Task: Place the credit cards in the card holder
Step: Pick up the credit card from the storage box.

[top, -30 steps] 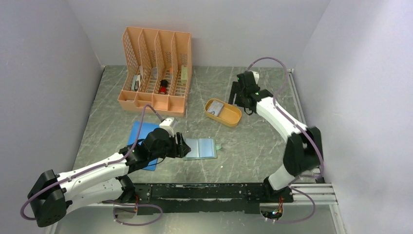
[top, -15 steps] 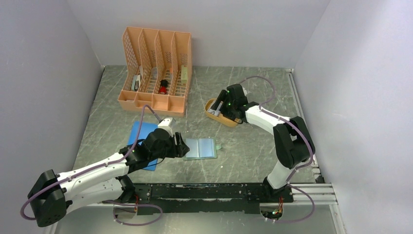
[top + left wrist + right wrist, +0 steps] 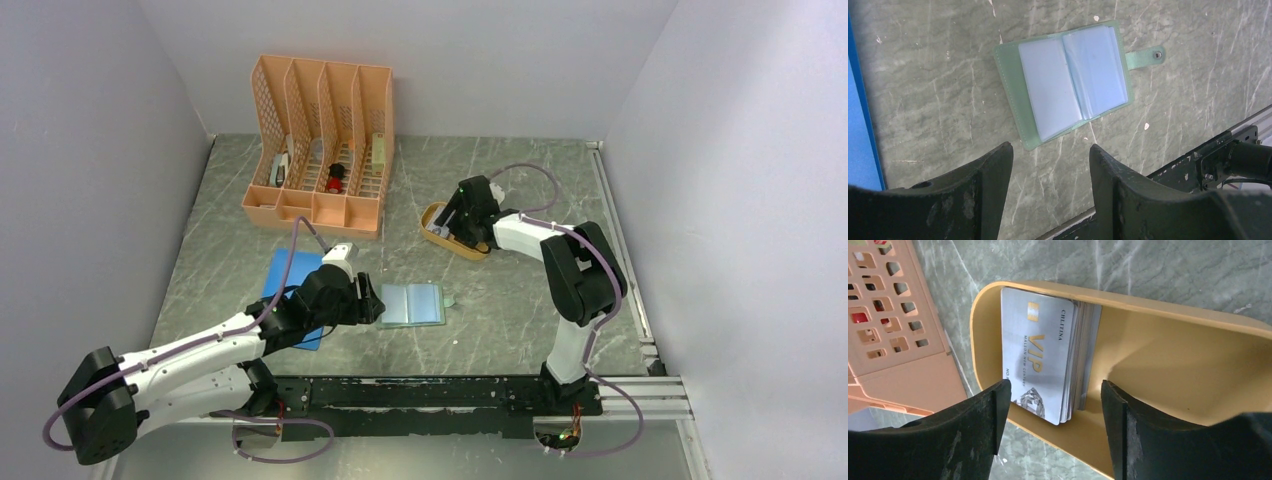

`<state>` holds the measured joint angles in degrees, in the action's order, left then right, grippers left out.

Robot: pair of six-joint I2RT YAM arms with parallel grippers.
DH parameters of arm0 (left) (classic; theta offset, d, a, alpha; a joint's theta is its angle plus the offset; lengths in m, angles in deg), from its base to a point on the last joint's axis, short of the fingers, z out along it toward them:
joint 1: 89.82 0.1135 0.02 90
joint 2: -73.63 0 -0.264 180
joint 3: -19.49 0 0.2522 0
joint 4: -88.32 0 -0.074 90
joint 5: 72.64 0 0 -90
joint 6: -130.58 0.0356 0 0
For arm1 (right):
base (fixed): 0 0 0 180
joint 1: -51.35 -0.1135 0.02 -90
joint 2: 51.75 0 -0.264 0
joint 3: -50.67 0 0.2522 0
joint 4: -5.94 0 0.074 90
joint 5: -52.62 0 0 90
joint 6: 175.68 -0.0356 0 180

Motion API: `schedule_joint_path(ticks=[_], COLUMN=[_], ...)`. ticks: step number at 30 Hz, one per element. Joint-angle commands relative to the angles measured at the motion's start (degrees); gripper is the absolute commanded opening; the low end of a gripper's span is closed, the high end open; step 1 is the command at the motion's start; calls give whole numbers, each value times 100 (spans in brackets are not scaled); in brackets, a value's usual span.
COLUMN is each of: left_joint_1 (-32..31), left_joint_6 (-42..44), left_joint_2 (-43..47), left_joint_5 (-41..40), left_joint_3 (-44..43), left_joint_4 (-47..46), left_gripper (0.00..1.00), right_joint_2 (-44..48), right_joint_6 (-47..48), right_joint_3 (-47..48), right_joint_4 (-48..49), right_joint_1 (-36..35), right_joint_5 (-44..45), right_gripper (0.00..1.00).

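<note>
The card holder (image 3: 412,304) (image 3: 1068,85) lies open and flat on the table, sage green with pale blue-clear pockets, its snap tab pointing right. My left gripper (image 3: 372,303) (image 3: 1050,150) hovers just beside its left edge, open and holding nothing. The credit cards (image 3: 1040,355) are a stack of pale grey cards, with a "VIP" card on top. They lie at the left end of the mustard-yellow tray (image 3: 474,247) (image 3: 1173,360). My right gripper (image 3: 447,222) (image 3: 1054,385) hangs low over that end of the tray. It is open, its fingers straddling the stack's near edge without touching it.
An orange mesh file organiser (image 3: 320,140) (image 3: 888,315) with small items stands at the back left, close to the tray. A flat blue pad (image 3: 290,285) (image 3: 858,100) lies under my left arm. A black rail (image 3: 440,395) runs along the near table edge.
My right arm has swung from behind and to the right of the tray down onto its left end, and its jaws have narrowed a little. The left arm and the card holder have stayed put.
</note>
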<state>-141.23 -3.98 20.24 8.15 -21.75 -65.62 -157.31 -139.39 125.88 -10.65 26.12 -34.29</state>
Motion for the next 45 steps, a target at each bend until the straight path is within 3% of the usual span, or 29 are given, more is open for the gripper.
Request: schedule_joint_path(ticks=[1,4,11,30,45], left_joint_1=[36,38,36,40,43], left_joint_6=[32,27,15,-49,-35], left_joint_2=[-51,-107,-214,-300,-284], left_joint_5=[-146,-127,-108,-47,-38], left_joint_3=[-73,-66,-89,-46,-46], left_joint_4=[16,-21,-73,-193,-214], left_gripper=[62,62,62,62,62], right_joint_2=[-70,-26,-58,496,652], right_joint_6=[-115,-148,-69,-104,-137], right_joint_3=[-63,-228,-317,-990,-745], right_joint_4=[185,433,440,841,743], right_joint_1=[85,118,202,395,391], right_joint_5=[109,50,-29,-230,-579], right_gripper=[69,63,38,29,9])
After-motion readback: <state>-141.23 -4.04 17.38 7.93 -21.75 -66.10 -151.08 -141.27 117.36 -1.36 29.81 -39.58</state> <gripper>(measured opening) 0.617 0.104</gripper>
